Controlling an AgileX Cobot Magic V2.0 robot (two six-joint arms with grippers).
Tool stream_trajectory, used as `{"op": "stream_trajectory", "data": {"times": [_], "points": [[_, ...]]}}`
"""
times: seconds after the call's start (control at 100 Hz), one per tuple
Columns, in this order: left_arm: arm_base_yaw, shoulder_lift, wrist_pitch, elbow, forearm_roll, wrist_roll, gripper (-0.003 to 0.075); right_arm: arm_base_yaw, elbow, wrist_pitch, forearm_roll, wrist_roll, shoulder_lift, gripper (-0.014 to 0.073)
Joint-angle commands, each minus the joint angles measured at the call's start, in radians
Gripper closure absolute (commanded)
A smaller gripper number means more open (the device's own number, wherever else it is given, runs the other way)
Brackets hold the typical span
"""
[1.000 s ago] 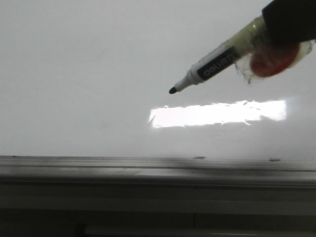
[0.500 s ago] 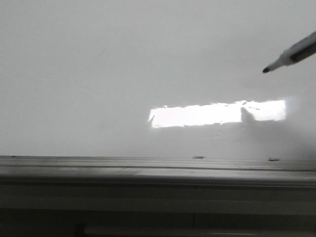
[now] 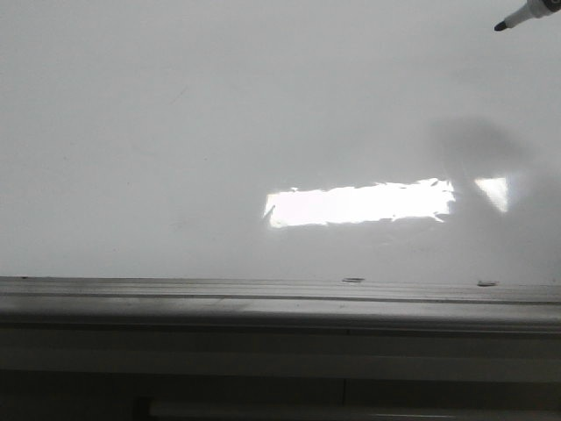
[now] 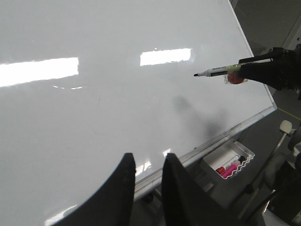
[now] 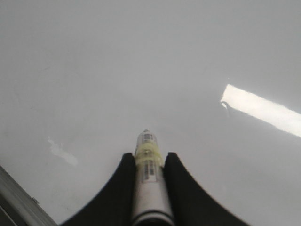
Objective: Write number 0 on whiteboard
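Note:
The whiteboard (image 3: 175,132) is glossy white and bare; no number 0 shows on it in any view. Its grey frame rail (image 3: 280,303) runs along the near edge. My right gripper (image 5: 147,157) is shut on a black-tipped marker (image 5: 148,183). In the front view only the marker's tip (image 3: 517,16) shows at the top right, off the board, with its shadow below. The left wrist view shows the right gripper (image 4: 263,70) holding the marker (image 4: 216,72) above the board. My left gripper (image 4: 146,162) is empty near the rail, its fingers a narrow gap apart.
A bright rectangular light reflection (image 3: 359,203) lies on the board. A small white tray (image 4: 230,165) with red and pink markers hangs below the board's rail. A red blob (image 4: 235,78) sits on the held marker at the gripper.
The right gripper and marker have moved up and to the right in the front view; the gripper has left the frame and only the marker tip remains. No line has appeared on the board.

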Motion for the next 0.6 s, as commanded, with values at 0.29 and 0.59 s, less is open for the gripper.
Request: {"op": "stream_trajectory", "data": {"times": [0.29, 0.59], "points": [[-0.004, 0.015, -0.055, -0.023, 0.027, -0.012, 0.0606, 0.015, -0.032, -0.079, 0.059, 0.005, 0.041, 0.0641], [-0.004, 0.015, -0.044, -0.019, 0.452, 0.032, 0.0606, 0.212, -0.099, -0.127, -0.007, 0.0, 0.228, 0.0641]]}}
